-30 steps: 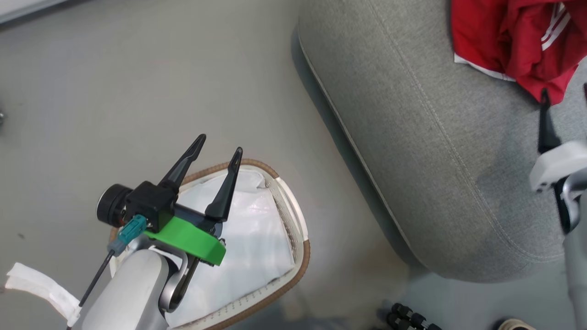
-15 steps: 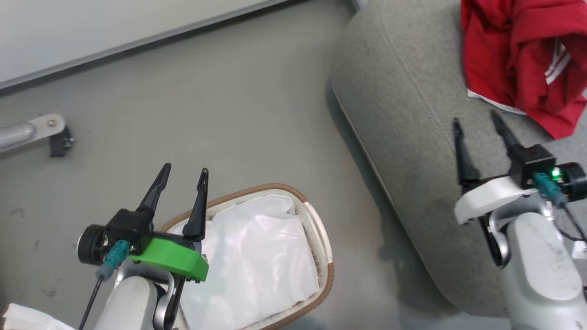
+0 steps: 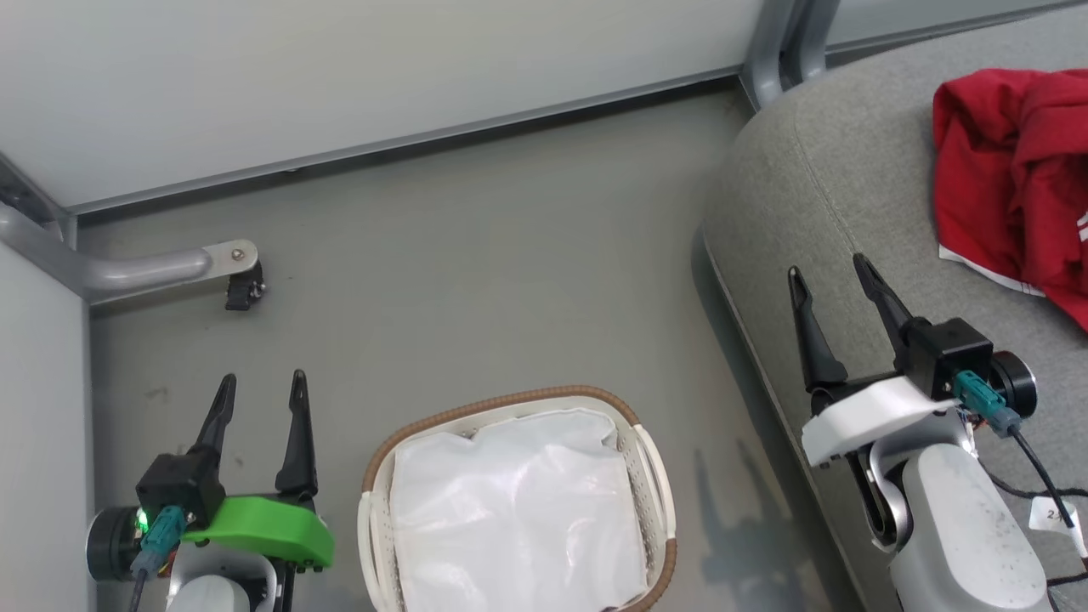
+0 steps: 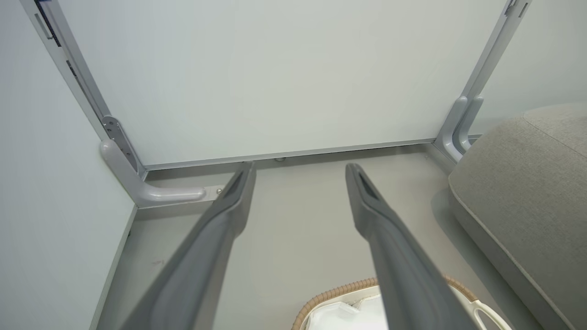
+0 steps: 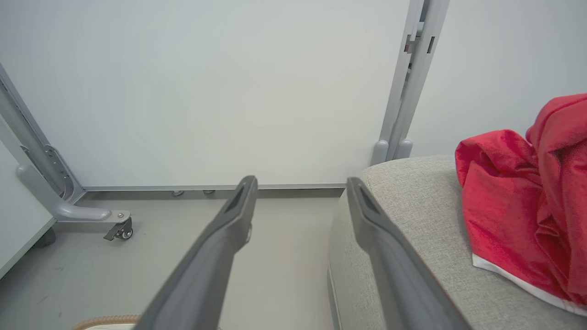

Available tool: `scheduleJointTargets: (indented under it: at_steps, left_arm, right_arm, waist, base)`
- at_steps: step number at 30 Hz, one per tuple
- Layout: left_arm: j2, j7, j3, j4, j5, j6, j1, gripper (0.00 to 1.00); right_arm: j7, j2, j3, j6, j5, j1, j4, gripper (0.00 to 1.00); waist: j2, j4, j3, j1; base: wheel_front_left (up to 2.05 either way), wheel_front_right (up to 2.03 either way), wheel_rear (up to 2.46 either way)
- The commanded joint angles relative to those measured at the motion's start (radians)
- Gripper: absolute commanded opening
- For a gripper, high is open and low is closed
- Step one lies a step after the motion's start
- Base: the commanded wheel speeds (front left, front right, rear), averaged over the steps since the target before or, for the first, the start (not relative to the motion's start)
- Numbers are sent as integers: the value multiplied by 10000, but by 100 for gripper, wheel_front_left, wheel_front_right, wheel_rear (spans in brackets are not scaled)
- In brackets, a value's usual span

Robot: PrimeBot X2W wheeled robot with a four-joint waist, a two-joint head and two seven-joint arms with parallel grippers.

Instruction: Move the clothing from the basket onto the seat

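Basket [image 3: 510,399] on floor [image 3: 476,255], white lining [image 3: 518,510] showing | red garment [image 3: 1011,170] lying on seat [image 3: 833,195] | left gripper [image 3: 263,376] jaws wide apart, holding nothing | right gripper [image 3: 826,265] jaws wide apart, holding nothing

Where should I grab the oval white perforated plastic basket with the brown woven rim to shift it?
Probably the white loop handle on the right side of the basket, coming down from above with the open right gripper: the handle stands out from the wall, leaving a gap for one finger.
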Motion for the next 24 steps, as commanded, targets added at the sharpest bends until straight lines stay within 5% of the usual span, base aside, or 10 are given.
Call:
scheduleJointTargets:
  at_steps: [1,17,18,24]
  left_arm:
    - [-89,9,185,119,42,-35,253,100]
    - [-375,11,571,425,-420,-35,1286,100]
    - [-393,0,541,449,-421,0,1194,0]
    - [-468,129,537,741,-819,1,1225,0]
  right_arm:
    - [-47,-44,-28,-14,127,308,-44,100]
    - [-47,-37,-121,-14,643,1758,146,100]
    - [0,2,-96,0,618,1669,134,0]
    - [182,70,-161,0,1030,1816,474,0]
  waist:
    - [0,541,-604,0]
    - [0,775,-1567,0]
    - [0,737,-1511,0]
    - [0,749,-1548,0]
  base:
    - [0,0,0]
    - [0,0,0]
    - [0,0,0]
    - [0,0,0]
